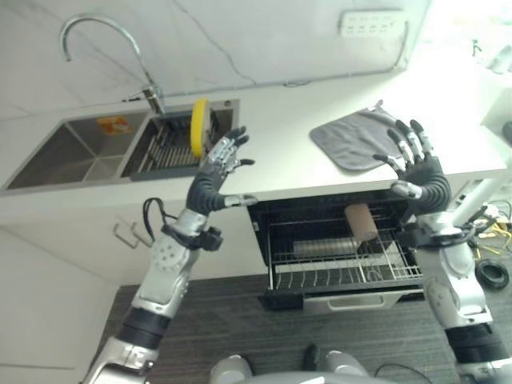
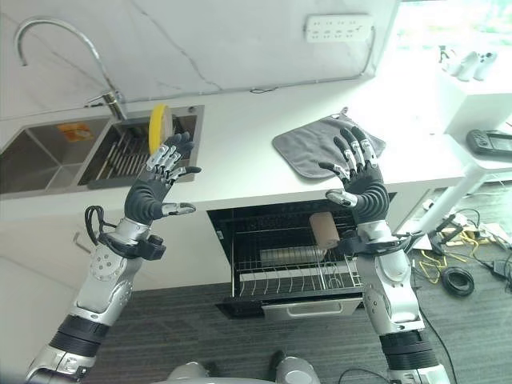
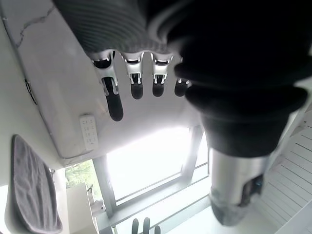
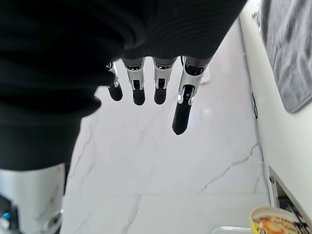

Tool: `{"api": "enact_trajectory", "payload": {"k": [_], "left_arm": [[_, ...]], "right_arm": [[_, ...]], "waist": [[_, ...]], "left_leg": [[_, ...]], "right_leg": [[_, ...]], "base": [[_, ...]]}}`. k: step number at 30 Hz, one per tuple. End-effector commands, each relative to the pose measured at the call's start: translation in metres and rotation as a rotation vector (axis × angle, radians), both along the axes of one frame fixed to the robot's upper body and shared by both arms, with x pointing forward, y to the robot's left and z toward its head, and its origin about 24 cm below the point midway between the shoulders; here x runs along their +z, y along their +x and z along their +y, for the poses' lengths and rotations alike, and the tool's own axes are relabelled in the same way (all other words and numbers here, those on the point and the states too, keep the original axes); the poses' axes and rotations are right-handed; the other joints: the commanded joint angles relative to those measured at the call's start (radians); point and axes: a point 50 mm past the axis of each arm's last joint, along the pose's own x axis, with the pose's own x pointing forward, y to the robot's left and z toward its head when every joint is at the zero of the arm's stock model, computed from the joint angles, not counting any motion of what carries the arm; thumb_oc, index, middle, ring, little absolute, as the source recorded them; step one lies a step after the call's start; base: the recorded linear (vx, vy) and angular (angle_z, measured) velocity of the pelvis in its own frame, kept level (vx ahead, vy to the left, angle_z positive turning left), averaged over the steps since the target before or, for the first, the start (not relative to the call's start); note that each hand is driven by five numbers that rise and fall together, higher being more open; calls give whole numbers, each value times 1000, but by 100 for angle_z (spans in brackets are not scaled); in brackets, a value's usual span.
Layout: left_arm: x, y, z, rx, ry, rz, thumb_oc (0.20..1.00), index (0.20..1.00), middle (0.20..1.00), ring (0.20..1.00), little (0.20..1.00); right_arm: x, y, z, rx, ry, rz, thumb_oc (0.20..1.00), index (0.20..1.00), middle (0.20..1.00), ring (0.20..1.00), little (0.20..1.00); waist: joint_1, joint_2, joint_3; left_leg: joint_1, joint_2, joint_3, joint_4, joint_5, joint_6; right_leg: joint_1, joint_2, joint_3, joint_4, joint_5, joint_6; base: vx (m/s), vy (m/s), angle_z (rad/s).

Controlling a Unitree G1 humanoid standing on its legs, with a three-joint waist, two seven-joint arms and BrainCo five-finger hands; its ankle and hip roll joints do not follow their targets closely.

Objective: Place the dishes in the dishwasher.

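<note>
Yellow and upright, a plate (image 1: 198, 126) stands on edge in the drying rack (image 1: 164, 148) set in the right basin of the steel sink (image 1: 72, 152), just beyond the raised left hand (image 1: 222, 164). That hand's fingers are spread and relaxed, holding nothing, with the fingertips close to the plate's rim but apart from it. Across the white counter (image 1: 280, 136), the right hand (image 1: 416, 164) is lifted too, palm turned inward, fingers splayed and empty. A grey cloth (image 1: 356, 138) lies flat on the counter just beyond and to the inner side of this hand. Below and between the two hands the dishwasher (image 1: 336, 248) stands open with its wire rack (image 1: 352, 268) pulled out. A brown cup (image 1: 362, 222) rests tilted in that rack, below the right hand, and a row of empty wire tines lies beside it. A curved tap (image 1: 104, 48) rises behind the sink, past the left hand, and a white socket strip (image 1: 372, 22) sits on the marble wall beyond the right hand.
</note>
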Motion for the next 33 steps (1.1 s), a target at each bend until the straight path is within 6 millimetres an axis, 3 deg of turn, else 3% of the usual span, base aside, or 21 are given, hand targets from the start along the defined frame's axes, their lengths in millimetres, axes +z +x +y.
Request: {"api": "enact_trajectory", "payload": {"k": [1,4,6,8,9,10,12,13,17,19,22,25,30,33], "left_arm": [[13,-9,15,16,-64,-85,1000,1000,1000,1000,1000],[13,-9,12,0,-45,-106,1000,1000,1000,1000,1000],[16,-6,10,-6,-31,-105,1000,1000,1000,1000,1000],[19,0,2,-29,-1,-116,1000,1000,1000,1000,1000],[20,1,1,-29,7,-117,1000,1000,1000,1000,1000],[21,5,-1,-10,24,-112,1000,1000,1000,1000,1000],[21,4,4,21,34,-113,1000,1000,1000,1000,1000],[22,1,12,42,41,-118,1000,1000,1000,1000,1000],[28,1,20,22,48,-126,1000,1000,1000,1000,1000],[29,-1,18,15,45,-132,1000,1000,1000,1000,1000],[26,-3,15,16,49,-124,1000,1000,1000,1000,1000],[20,-7,20,38,21,-105,1000,1000,1000,1000,1000],[17,-8,22,53,-4,-92,1000,1000,1000,1000,1000],[16,-12,23,64,-39,-93,1000,1000,1000,1000,1000]], "right_arm": [[26,-5,-8,-15,9,-137,1000,1000,1000,1000,1000],[30,-7,-13,-43,6,-154,1000,1000,1000,1000,1000],[31,-6,-17,-71,17,-166,1000,1000,1000,1000,1000],[29,-8,-21,-89,44,-173,1000,1000,1000,1000,1000],[28,-8,-21,-93,41,-176,1000,1000,1000,1000,1000],[26,-10,-18,-78,32,-172,1000,1000,1000,1000,1000],[26,-10,-14,-46,32,-167,1000,1000,1000,1000,1000],[28,-9,-11,-29,43,-170,1000,1000,1000,1000,1000],[30,-10,-4,-41,61,-168,1000,1000,1000,1000,1000],[29,-9,-1,-37,70,-167,1000,1000,1000,1000,1000],[27,-6,0,-31,79,-168,1000,1000,1000,1000,1000],[24,-3,3,-5,80,-150,1000,1000,1000,1000,1000],[22,0,6,17,55,-131,1000,1000,1000,1000,1000],[23,3,7,45,28,-110,1000,1000,1000,1000,1000]], "waist": [[-7,16,-26],[-18,33,-15],[-28,43,-5],[-41,44,-3],[-43,43,-2],[-51,41,-1],[-38,42,1],[-18,51,4],[5,54,4],[21,43,4],[28,31,0],[46,21,-14],[45,9,-14],[52,-17,5]], "left_leg": [[73,37,20,-47,123,-31],[82,53,-39,-54,127,-40],[97,16,-47,-52,66,-29],[93,-39,-26,-38,34,-3],[96,-54,-19,-43,29,7],[109,-96,8,-62,16,28],[131,-129,48,-96,8,43],[148,-143,79,-124,6,53],[161,-185,103,-160,-23,92],[160,-201,109,-165,-26,93],[151,-210,76,-162,-19,92],[144,-184,109,-148,2,62],[109,-155,134,-76,-11,43],[38,-118,131,107,-77,37]], "right_leg": [[93,-47,38,-13,-35,98],[61,-84,91,62,-59,115],[40,-142,110,111,-59,149],[53,-215,110,80,1,201],[55,-234,108,72,18,210],[40,-278,94,66,110,229],[26,-300,54,64,166,239],[21,-283,4,81,155,239],[-12,-197,-62,188,69,224],[11,-130,-112,141,30,206],[42,-77,-83,68,13,182],[109,-50,-107,-58,5,162],[149,-31,-99,-115,13,140],[156,-29,-77,-121,7,112]], "base": [[178,614,-25],[139,627,-25],[158,749,-30],[112,575,-40],[55,460,-18],[49,439,-14],[22,378,-21],[-21,237,-56],[-34,198,-97],[-57,-13,-10],[1,-124,-13],[-6,-219,-3],[3,-169,-14],[-12,-250,-16]]}}
